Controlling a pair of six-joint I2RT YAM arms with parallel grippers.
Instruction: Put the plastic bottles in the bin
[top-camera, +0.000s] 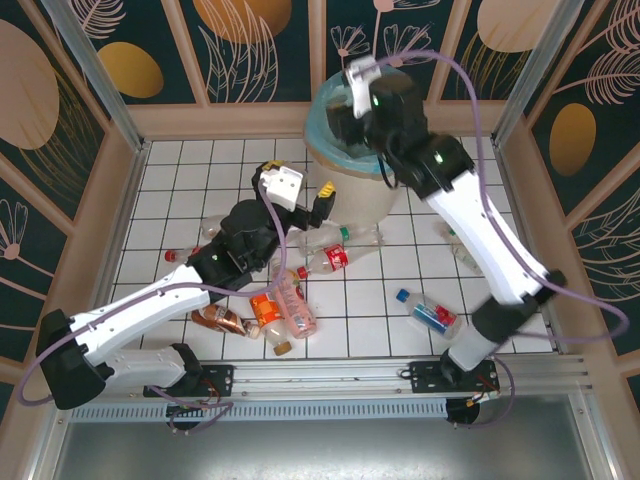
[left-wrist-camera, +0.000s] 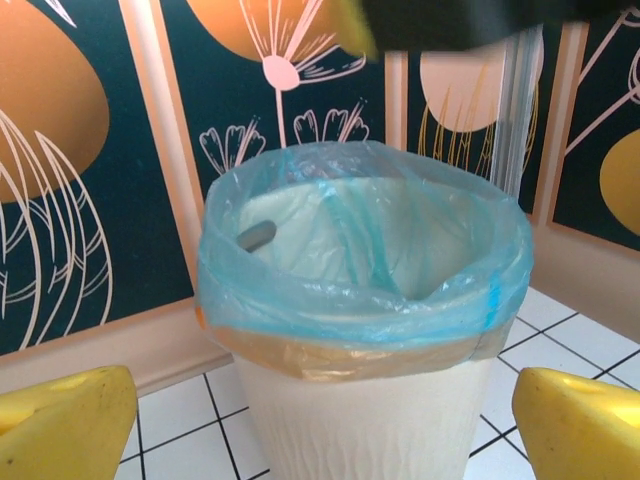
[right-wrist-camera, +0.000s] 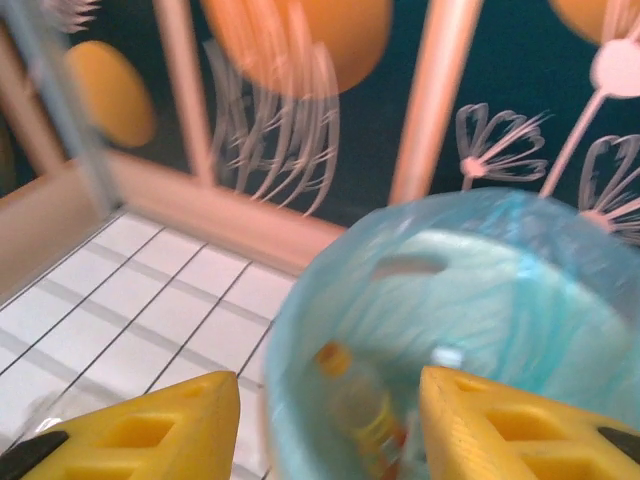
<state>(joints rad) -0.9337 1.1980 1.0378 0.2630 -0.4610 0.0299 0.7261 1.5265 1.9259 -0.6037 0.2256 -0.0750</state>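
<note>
Entry 1, right pincer (right-wrist-camera: 330, 430): the yellow fingers (right-wrist-camera: 150, 430) stand partly apart. The gap between them is bare, with nothing clamped and nothing touched. The pincer hangs over the mouth of the bin (right-wrist-camera: 290, 330). Straight below the gap, inside the blue-green bag liner (right-wrist-camera: 560, 290), is a blurred bottle (right-wrist-camera: 355, 400) with an orange top. I cannot tell whether it is lying at rest.

Entry 2, left pincer (left-wrist-camera: 320, 440): the jaws are spread wide, with one yellow finger at each lower corner of the wrist view. It holds nothing and touches nothing. The bin stands upright directly ahead of it, apart from the fingertips. In the top view this pincer sits high by the bin's near wall, over the white tiled tabletop (top-camera: 180, 180).

Entry 3, plastic bottles left on the tabletop, placed from the left pincer:
- The red-labelled bottle (top-camera: 335, 258) is just behind and below it, near the bin's foot.
- The pink bottle (top-camera: 297, 305), orange bottle (top-camera: 266, 312) and brown bottle (top-camera: 218, 318) are bunched together further back beside the left arm, toward the arm bases.
- The blue-labelled bottle (top-camera: 430, 315) is well off to its right, under the right arm.
- The clear bottle (top-camera: 462, 248) is off to its right too, beyond the right arm and well below the right pincer.

All of these lie on their sides, and no finger touches any of them.
</note>
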